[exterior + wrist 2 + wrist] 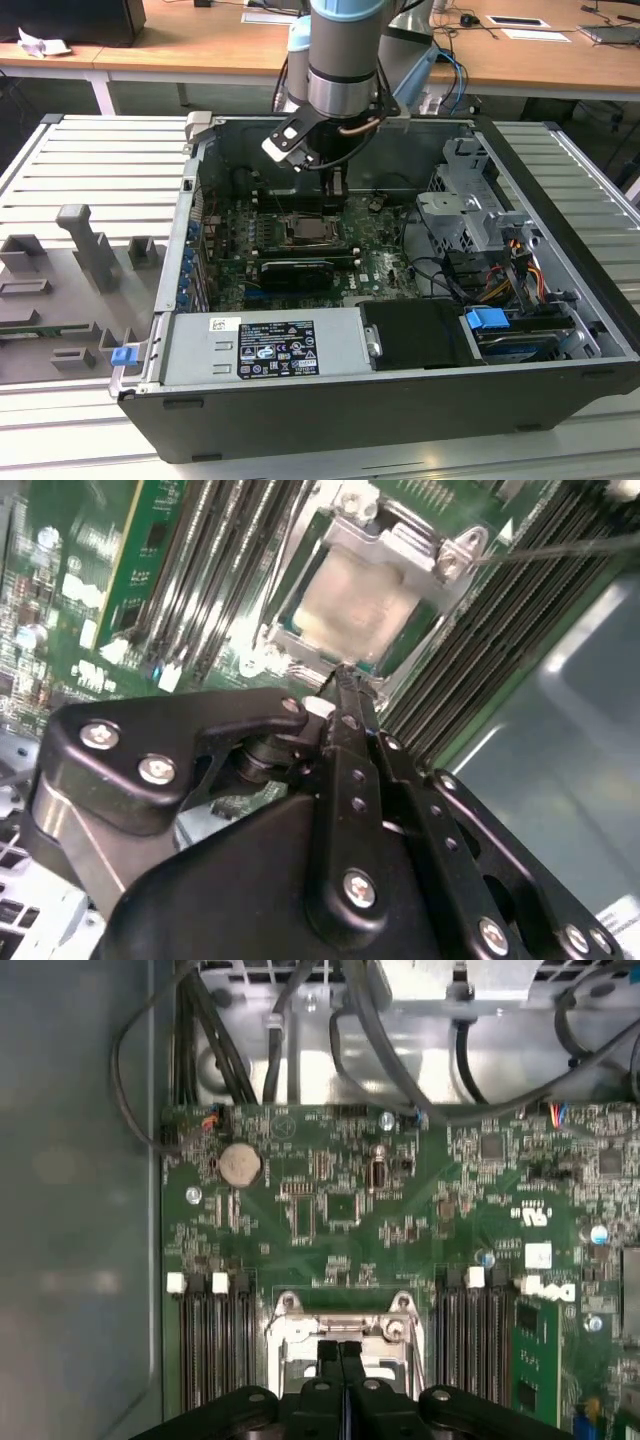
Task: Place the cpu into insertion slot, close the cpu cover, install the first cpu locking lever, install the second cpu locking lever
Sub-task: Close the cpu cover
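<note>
Gripper (335, 200) is hanging inside the open computer case (400, 425), its fingers clenched tight together and gripping nothing. In the exterior view it is hovering just at 12 o'clock of the insertion slot (310, 232). In the second wrist view the fingertips are pointing at the slot's near edge; cannot tell if they are touching. The cpu (355, 605) is sitting in the slot, its pale top showing through the cutout of the cpu cover (395, 550), which is lying down over it. A thin metal rod (560, 548) is running from the cover's corner tab across the memory slots (225, 570); cannot tell if it is latched. In the exterior view the power supply (265, 345) is lying at 6 o'clock of the slot, the drive cage (465, 205) at 3 o'clock, and the grey fixtures (85, 245) at 9 o'clock, outside the case.
</note>
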Robot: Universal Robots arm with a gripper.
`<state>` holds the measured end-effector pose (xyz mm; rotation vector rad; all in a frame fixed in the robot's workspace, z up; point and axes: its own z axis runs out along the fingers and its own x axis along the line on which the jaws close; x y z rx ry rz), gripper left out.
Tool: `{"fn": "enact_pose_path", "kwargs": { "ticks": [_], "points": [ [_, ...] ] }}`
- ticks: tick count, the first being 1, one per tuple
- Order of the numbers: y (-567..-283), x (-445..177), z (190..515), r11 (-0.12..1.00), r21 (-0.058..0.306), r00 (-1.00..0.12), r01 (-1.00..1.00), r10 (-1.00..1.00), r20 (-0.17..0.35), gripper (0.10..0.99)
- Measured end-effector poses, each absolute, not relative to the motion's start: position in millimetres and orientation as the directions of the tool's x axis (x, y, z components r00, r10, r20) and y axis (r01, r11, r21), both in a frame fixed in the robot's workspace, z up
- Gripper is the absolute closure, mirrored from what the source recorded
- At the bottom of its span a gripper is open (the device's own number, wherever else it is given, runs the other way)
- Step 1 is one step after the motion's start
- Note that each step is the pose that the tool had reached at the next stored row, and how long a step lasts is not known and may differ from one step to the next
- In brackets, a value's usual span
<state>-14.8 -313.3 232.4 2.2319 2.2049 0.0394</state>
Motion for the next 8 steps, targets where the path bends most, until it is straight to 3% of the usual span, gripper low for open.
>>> {"fn": "enact_pose_path", "kwargs": {
  "ticks": [8],
  "points": [
    [-313.2, -41.1, 225.9, -0.012, 0.020, 0.012, 1.000, 1.000, 0.015, 0.980]
  ]
}}
